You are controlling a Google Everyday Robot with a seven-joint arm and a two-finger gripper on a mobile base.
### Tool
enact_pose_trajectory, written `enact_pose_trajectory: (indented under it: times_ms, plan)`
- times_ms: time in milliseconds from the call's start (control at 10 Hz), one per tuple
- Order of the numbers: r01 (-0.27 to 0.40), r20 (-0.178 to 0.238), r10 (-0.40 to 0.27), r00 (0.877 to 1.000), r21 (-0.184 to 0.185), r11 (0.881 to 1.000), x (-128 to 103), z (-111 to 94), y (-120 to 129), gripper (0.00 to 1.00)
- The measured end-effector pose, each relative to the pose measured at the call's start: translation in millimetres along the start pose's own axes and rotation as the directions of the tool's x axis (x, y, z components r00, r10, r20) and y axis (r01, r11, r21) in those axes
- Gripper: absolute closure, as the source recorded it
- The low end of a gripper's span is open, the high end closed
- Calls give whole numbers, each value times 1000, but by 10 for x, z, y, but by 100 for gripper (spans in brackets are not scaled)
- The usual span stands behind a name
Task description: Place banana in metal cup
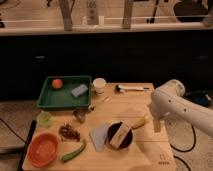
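Camera view: a light wooden table [140,102] seen from the front and above, with dark cabinets behind it.
Arm: a white, rounded robot arm [177,105] reaches in from the right edge and over the table's right side.
Gripper: the gripper [157,123] hangs below the arm's rounded end, low over the table near its right edge. Whether it is apart or together cannot be told.
Banana: the small yellow curved banana [140,122] lies on the table against the right rim of a dark round bowl [125,144]. Its far end is just beside the gripper, and contact between them cannot be made out.
Metal cup: the small dull silvery-grey metal cup [80,116] stands upright left of centre, just below the near right corner of the tray and well apart from the banana.
Bowl contents: a tan rectangular block [118,135] rests tilted in the dark bowl.
Cloth: a grey-blue cloth [98,137] lies flat, touching the bowl's left side.
Tray: a green rectangular plastic tray [50,102] sits at the back left and holds a round orange fruit [57,83] and a blue-grey sponge [79,90].
White cup: a white cup [99,85] stands just right of the tray.
Tool: a white-handled tool [131,88] with a black head lies near the back edge.
Front left: a pale green cup [45,118], an orange round bowl [43,149], a cluster of dark red pieces [70,132] and a green pod-shaped vegetable [74,151].
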Motion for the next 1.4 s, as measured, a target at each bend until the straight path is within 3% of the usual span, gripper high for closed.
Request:
enact_pose_trajectory:
  times_ms: [300,900,1400]
  plan:
    - [17,17,-17,1000,-4,1000,-93,213,-68,20]
    - [48,65,-47,997,-16,999,-170,425,-204,20]
    - [87,102,-81,991,-47,995,-209,635,-224,20]
